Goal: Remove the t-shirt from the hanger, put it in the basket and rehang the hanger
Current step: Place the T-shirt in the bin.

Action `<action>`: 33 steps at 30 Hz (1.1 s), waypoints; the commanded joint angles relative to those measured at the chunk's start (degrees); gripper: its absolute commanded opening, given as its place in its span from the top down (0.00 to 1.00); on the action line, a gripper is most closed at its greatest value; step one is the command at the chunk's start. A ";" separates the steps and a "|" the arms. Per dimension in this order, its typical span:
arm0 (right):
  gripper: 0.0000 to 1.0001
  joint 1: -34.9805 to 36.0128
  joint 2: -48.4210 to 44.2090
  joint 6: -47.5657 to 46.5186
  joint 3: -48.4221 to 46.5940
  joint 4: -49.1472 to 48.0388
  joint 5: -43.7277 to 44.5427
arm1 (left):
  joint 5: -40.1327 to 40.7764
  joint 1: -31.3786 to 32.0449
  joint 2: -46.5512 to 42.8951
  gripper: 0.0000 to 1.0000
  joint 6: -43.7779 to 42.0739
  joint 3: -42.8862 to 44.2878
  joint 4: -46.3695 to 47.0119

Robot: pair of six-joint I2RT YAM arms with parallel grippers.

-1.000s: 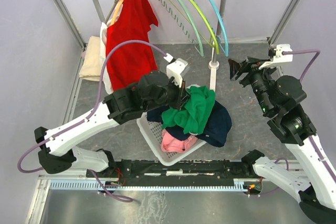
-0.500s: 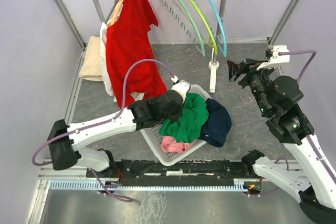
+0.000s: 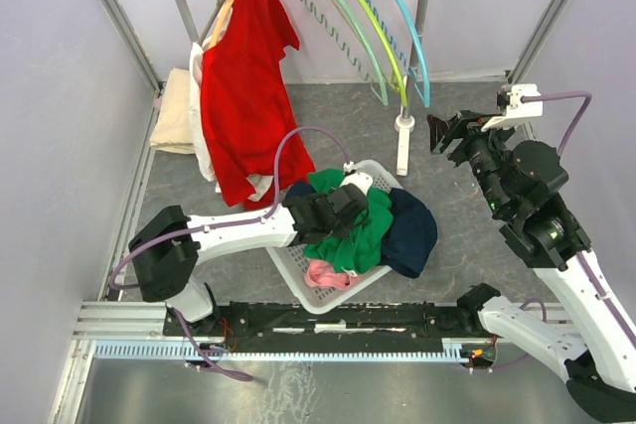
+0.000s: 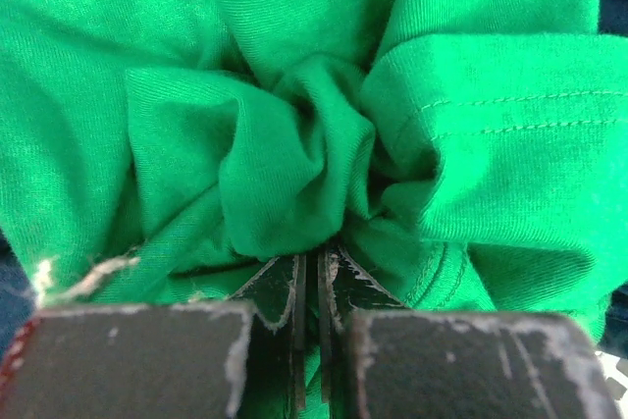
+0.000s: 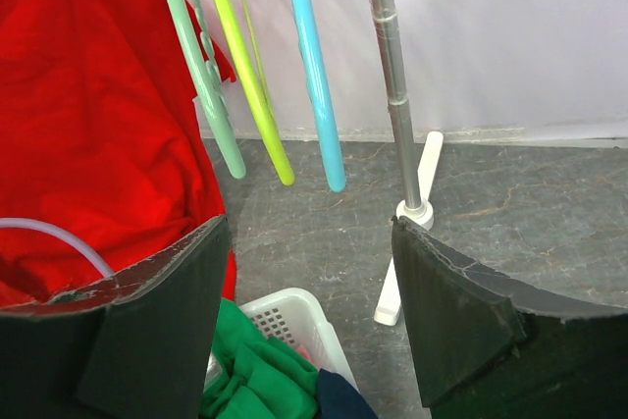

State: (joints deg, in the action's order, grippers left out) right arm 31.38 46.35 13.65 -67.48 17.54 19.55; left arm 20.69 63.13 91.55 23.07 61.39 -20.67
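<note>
The green t-shirt (image 4: 294, 144) is not on any hanger. It lies bunched up on top of the pile in the white laundry basket (image 3: 310, 293), right in front of the left gripper (image 4: 316, 267). That gripper is pinched tight on a fold of the green cloth. Its two fingers almost meet, with only a thin bit of shirt between them. To one side of it a dark blue cloth (image 3: 412, 230) hangs over the basket's edge, and a pink cloth (image 3: 326, 273) peeks out from under the green one.

The right gripper (image 5: 309, 233) is well apart from the basket. Its jaws stand wide and hold nothing. Ahead of it hang three bare hangers (image 5: 312, 76) and the rack pole (image 5: 392, 76). Off to its left a red t-shirt (image 5: 88, 115) hangs on the rack.

I think the step in hand is putting the green shirt down in the basket. The pulling off looks done for this shirt. Next, the left gripper needs to let go, then lift straight up. The fold could stick between the fingers, so it should go up slowly. After that, the red shirt looks like the next one to take off.
</note>
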 commanded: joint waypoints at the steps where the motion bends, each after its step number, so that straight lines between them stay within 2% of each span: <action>1: 0.25 -0.16 -0.74 -0.72 -1.47 -2.60 -0.36 | 0.81 0.64 0.27 0.97 1.47 1.95 -1.85; 4: 0.25 -0.15 -0.86 -0.61 -1.91 -2.69 -1.05 | 4.42 0.68 -2.48 0.93 0.43 4.78 -5.44; 5: 0.25 -0.09 -0.83 -0.57 -2.03 -2.73 -1.53 | 5.39 0.67 -3.69 0.87 0.05 5.65 -6.02; 7: 0.25 -0.10 -0.54 -0.60 -2.45 -2.85 -2.66 | 6.53 0.69 -6.32 0.67 -0.53 7.42 -7.04; 9: 0.25 -0.08 -0.06 -0.55 -3.04 -2.94 -3.66 | 7.33 0.73 -8.66 0.52 -1.06 9.26 -7.88; 14: 0.25 -0.07 0.84 -1.44 -4.72 -3.02 -4.62 | 9.98 0.72 -13.53 0.32 -2.66 12.78 -8.99; 19: 0.25 -0.04 1.06 -1.40 -5.57 -4.36 -6.79 | 14.86 0.73 -16.54 0.25 -4.14 15.69 -8.28; 22: 0.25 -0.17 1.67 -0.96 -6.05 -5.40 -8.79 | 16.94 0.68 -17.82 0.15 -5.92 16.95 -5.80; 26: 0.25 -0.08 3.12 -0.75 -7.34 -5.72 -10.70 | 20.33 0.59 -19.05 0.14 -7.56 19.13 -3.93; 33: 0.26 -0.06 8.41 -0.15 -11.04 -9.01 -17.30 | 30.41 0.27 -23.83 0.10 -15.54 19.04 9.55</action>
State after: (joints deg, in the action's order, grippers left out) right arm 31.38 51.92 13.23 -74.15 13.19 7.40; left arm 42.57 63.51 71.66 14.98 77.84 -23.14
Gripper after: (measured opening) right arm 0.742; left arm 0.885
